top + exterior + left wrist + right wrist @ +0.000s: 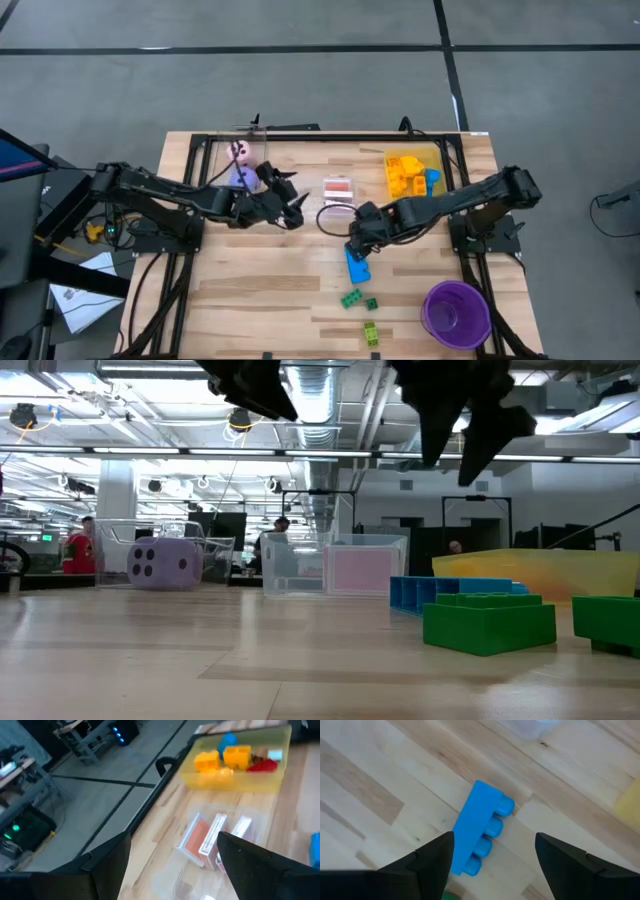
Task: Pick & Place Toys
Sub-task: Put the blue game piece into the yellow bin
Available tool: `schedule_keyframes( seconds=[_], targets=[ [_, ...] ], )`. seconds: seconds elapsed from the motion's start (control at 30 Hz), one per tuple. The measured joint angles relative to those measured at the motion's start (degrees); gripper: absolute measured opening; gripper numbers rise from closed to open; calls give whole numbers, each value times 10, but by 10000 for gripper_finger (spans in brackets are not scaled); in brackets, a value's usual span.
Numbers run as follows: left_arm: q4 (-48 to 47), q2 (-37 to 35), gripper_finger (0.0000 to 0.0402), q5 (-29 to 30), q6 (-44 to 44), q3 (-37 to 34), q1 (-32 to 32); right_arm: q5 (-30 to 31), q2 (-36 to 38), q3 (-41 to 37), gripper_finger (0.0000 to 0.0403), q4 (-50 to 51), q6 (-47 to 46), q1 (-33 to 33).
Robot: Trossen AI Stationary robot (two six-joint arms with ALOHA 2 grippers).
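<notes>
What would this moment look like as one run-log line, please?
right gripper: open, above blue brick | left gripper: open, above clear bin | yellow bin: holds bricks

Wooden table (260,290) fills the centre of the frame. Round purple cup (457,313) stands at lower right. Yellow see-through bin (440,158) sits at upper right; clear bin (338,200) lies at centre.
</notes>
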State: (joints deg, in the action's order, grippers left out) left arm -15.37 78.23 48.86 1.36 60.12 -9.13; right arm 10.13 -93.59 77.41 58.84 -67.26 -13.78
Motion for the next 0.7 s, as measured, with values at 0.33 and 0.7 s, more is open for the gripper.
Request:
schedule_keyframes(
  seconds=[0.33,0.7],
  targets=[
    [5,-77,292,6,60,-61,2,-32,-45,0,272,-45,5,7],
    [26,-142,292,13,80,-112,2,-105,-112,0,272,-74,42,16]
  ],
)
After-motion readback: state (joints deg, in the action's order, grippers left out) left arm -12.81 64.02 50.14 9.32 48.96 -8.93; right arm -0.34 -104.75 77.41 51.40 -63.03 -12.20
